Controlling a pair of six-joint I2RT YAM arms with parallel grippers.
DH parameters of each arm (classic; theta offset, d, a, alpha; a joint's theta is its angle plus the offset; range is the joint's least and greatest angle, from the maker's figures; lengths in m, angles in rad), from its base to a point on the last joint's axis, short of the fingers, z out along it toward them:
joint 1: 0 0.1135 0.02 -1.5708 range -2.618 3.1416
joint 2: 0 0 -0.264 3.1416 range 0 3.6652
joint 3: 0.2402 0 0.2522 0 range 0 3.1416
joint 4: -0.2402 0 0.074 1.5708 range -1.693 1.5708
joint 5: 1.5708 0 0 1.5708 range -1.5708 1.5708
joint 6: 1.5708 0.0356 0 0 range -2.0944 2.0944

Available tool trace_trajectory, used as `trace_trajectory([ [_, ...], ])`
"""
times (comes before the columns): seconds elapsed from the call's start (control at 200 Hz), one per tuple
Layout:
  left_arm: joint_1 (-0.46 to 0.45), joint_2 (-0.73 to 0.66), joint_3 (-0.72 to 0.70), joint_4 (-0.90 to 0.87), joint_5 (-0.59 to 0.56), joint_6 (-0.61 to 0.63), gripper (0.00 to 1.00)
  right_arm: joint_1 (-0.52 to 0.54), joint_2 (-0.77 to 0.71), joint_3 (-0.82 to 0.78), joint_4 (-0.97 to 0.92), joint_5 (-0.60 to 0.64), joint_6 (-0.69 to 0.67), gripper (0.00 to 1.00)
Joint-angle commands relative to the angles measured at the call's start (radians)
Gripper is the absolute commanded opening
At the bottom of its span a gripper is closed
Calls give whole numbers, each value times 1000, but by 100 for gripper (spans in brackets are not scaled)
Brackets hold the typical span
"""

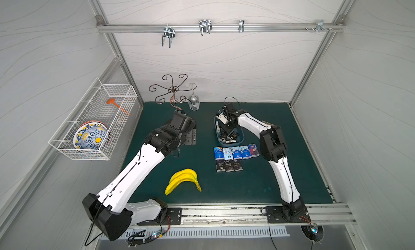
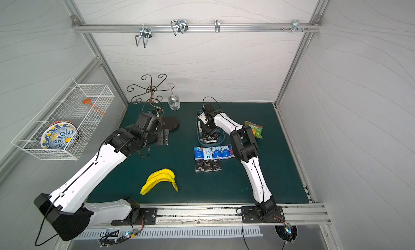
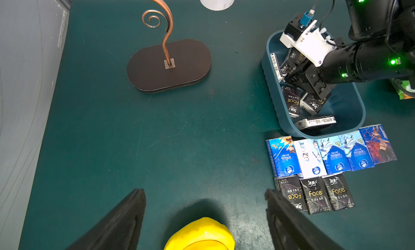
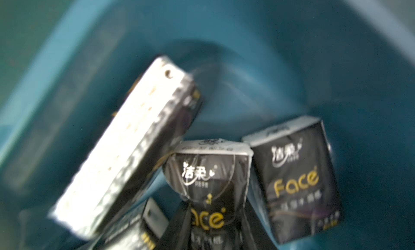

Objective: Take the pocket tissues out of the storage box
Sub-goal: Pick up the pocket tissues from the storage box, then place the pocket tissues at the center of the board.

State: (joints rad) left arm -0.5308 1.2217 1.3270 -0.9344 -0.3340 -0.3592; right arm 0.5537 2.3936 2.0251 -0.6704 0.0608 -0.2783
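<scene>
The storage box (image 3: 352, 107) sits on the green mat (image 1: 224, 188) just past the centre, toward 1 o'clock in both top views. The right gripper (image 4: 213, 217) reaches down into it, and its dark fingers (image 4: 179, 228) press in on either side of a black Face packet (image 4: 208, 183), which looks crumpled between them (the wrist picture is blurred, but the pinch reads clearly enough). Just beside that packet stands another black one (image 4: 294, 183), and a third (image 4: 125, 152) leans on its edge with its white side up. More black packets lie in the near end of the box.

The pocket tissues (image 1: 235, 152) already outside lie at 6 o'clock from the box, just beside its rim: a row of five blue and purple-blue packets, with a row of three black ones (image 1: 229, 165) touching it on the near side.

The left gripper (image 3: 204, 191) hangs over the mat at about 10 o'clock, jaws spread wide with nothing between them. The yellow bananas (image 1: 184, 181) lie at 7 o'clock. A green-orange snack bag (image 2: 253, 128) lies at 3 o'clock from the box.
</scene>
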Motion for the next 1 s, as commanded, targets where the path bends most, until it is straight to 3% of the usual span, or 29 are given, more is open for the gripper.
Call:
trace_trajectory([
  [0.0,3,-20,31,9,-11,-3,88,-8,-97,-41,-1,-15,63,25],
  [0.395,3,-27,22,18,0,-7,88,-30,-377,-183,-22,55,238,29],
  [0.59,3,-34,7,28,-1,-10,88,-34,-639,-485,15,15,361,29],
  [0.815,3,-40,-8,55,30,-32,88,-22,-986,-910,101,-152,556,30],
  [0.996,3,-52,-25,76,56,-49,88,2,-1155,-1113,84,-141,625,30],
])
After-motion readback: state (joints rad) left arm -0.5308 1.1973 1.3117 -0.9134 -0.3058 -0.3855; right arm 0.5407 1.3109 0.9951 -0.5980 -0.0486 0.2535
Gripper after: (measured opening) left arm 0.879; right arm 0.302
